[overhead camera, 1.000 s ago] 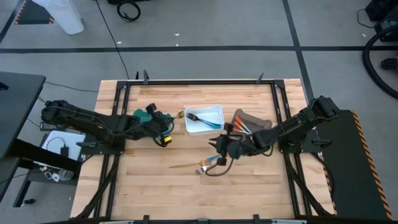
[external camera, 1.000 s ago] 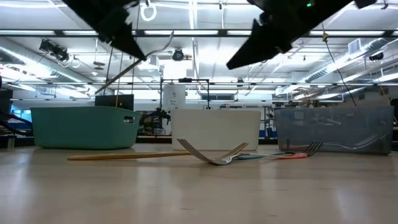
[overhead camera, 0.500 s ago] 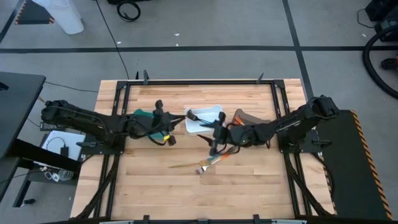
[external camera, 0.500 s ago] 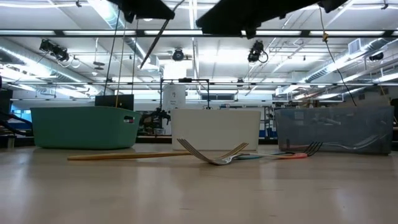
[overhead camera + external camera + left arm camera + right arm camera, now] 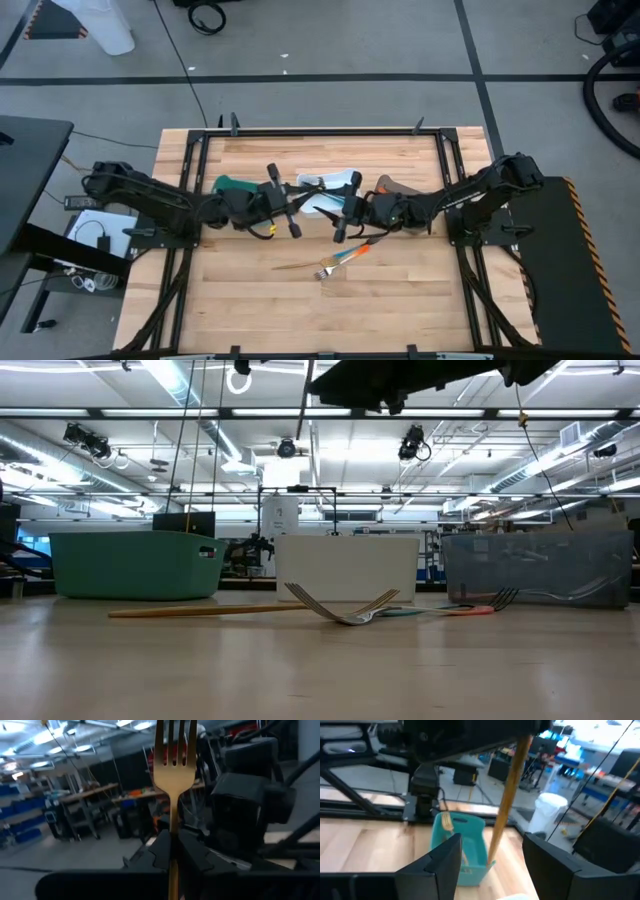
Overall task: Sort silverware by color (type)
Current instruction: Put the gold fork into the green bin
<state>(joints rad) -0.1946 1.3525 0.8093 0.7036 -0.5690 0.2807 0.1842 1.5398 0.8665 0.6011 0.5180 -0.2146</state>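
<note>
The left gripper [image 5: 172,852] is closed on a gold fork [image 5: 173,765], held by the handle with the tines pointing up. The right gripper [image 5: 490,855] is spread, and a gold handle [image 5: 507,795] runs up between its two fingers without being pinched. In the high view the two grippers are seen nose to nose over the middle of the table [image 5: 250,310], in front of the white bin [image 5: 345,180]. A handover appears to be in hand: the fork stands roughly upright between the grippers, and the teal bin [image 5: 228,184], where another gold fork [image 5: 447,821] is seen, lies on the left arm's side. Both arms are stretched inward, well above the table. Loose silverware [image 5: 340,262] lies nearer the front edge.
</note>
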